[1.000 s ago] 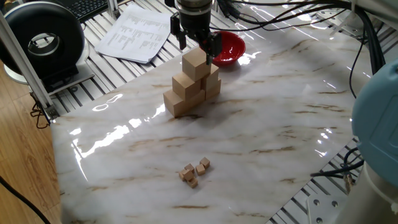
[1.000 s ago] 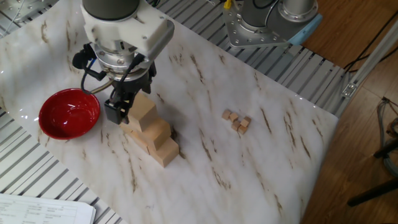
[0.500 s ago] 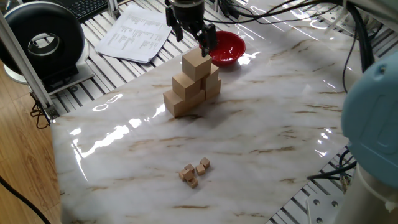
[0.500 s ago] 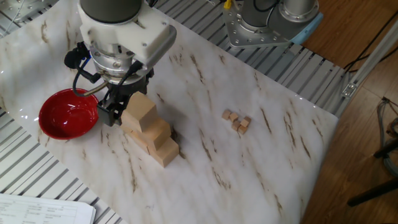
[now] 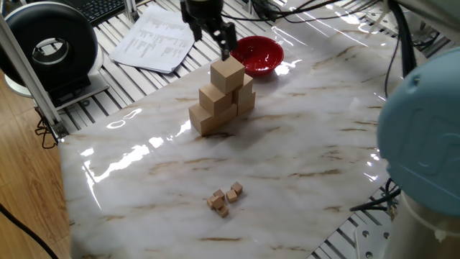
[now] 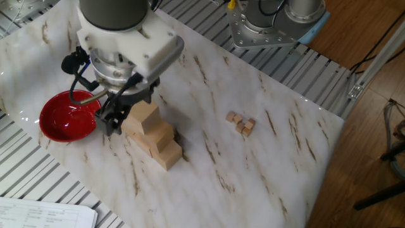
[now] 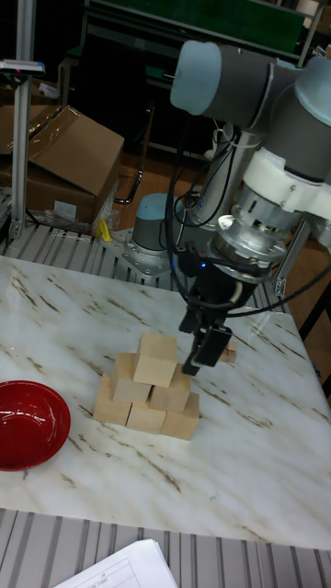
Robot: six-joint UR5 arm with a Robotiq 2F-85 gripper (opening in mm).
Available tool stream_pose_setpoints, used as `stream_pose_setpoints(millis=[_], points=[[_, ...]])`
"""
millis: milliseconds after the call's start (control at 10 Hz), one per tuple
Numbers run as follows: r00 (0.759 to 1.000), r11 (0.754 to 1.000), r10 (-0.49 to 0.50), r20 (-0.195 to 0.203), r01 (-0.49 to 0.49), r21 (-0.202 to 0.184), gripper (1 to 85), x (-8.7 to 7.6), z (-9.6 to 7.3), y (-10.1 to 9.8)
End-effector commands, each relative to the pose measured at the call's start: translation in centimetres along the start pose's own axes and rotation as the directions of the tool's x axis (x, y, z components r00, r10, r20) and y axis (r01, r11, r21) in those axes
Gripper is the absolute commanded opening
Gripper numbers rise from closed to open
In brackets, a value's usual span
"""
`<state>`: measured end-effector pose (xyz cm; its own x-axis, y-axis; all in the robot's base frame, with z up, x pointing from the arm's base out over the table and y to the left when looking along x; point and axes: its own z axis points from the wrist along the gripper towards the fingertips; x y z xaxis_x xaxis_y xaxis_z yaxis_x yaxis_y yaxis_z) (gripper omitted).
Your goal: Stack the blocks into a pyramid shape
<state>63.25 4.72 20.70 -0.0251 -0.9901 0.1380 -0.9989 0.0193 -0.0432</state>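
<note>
We judge the pyramid shape (image 7: 147,390) complete, its top block (image 5: 227,74) seated, so our empty, parted gripper (image 7: 206,342) need only lift clear.

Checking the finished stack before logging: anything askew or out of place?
The top block of the pyramid sits slightly twisted against the row below. The gripper is off it, empty. Nothing spilled or damaged.

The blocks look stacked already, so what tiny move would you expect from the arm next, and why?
Probably a small lift straight up and away. The pyramid shape looks complete, with one top block sitting on the tiers below, and the gripper is open, holding nothing, just above and beside it. Rising clear, rather than swinging sideways, seems safest, since the fingers hang close to the top block.
</note>
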Motion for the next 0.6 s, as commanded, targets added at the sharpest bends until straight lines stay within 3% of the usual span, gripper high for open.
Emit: stream_pose_setpoints(millis=[0, 200, 400, 500], points=[[0.987, 0.985, 0.159, 0.019, -0.16, 0.062, 76.0, -3.5, -1.8, -3.1], [0.939, 0.937, 0.339, 0.054, -0.343, 0.068, 66.7, -4.7, -2.2, -3.8], [0.877, 0.873, 0.478, 0.053, -0.481, 0.086, 28.3, -4.6, -2.6, -4.6], [0.854, 0.845, 0.519, 0.028, -0.518, 0.133, 5.0, -3.6, -2.7, -5.5]])
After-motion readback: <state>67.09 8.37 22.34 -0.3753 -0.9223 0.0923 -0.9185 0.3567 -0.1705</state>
